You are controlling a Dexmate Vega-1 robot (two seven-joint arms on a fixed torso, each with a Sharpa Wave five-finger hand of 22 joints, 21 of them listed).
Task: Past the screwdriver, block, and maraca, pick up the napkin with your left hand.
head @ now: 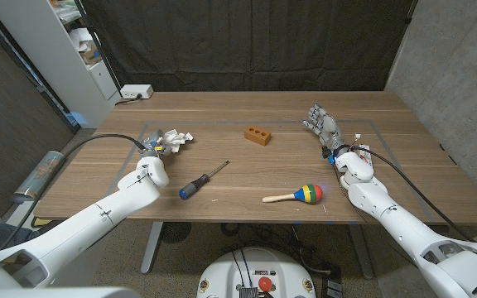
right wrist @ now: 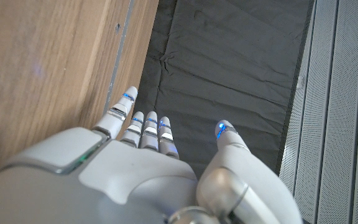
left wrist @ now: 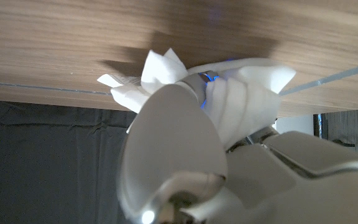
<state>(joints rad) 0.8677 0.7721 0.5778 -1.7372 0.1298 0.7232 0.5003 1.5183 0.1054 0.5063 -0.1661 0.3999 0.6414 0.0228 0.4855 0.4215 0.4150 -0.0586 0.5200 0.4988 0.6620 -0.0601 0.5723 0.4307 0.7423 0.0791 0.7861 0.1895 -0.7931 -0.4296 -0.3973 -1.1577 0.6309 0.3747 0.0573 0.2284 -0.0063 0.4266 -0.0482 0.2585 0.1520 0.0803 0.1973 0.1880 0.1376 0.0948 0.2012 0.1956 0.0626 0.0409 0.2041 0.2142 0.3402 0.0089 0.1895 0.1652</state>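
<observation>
The crumpled white napkin [head: 175,138] is grasped by the left hand's [head: 154,151] fingers [left wrist: 238,102] at the bench's [head: 238,178] far left. The right hand [head: 324,127] is held released, fingers spread.

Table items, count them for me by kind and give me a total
Screwdriver: 1
Block: 1
Maraca: 1
Napkin: 1, at the left robot hand
White box: 1
Total: 5
</observation>
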